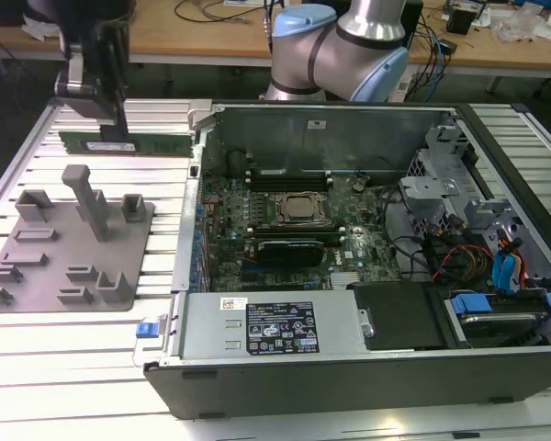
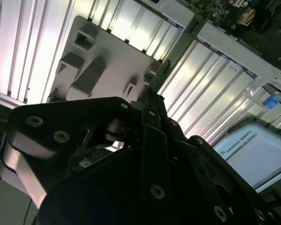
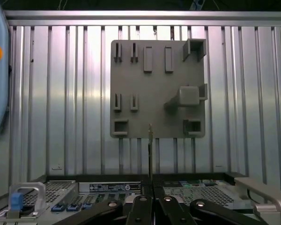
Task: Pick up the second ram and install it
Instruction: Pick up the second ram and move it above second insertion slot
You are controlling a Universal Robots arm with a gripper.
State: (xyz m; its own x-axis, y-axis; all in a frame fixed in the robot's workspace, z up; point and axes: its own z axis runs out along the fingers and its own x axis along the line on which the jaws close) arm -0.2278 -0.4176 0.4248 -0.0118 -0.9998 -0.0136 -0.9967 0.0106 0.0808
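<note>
Green ram (image 1: 161,143) hangs level in the end effector (image 1: 119,134), which is clenched on it near mid-length, chips facing the exterior view. Stick sits in the air over the slatted metal desk (image 1: 73,331), apart from the grey tray (image 1: 37,266) and just to the exterior view's left of the open PC case (image 1: 349,119).

In the first wrist view, ram (image 3: 150,150) shows edge-on as a thin line rising from the end effector (image 3: 152,193), w/ the tray (image 3: 154,101) and its posts beyond. In the second wrist view, ram (image 2: 180,44) runs as a long strip out of the end effector (image 2: 152,101), past the tray (image 2: 107,51).

Inside the case: motherboard (image 1: 230,197), CPU socket (image 1: 298,209) and a black card (image 1: 289,250) lying beside it. Robot arm (image 1: 340,55) stands behind the case.
</note>
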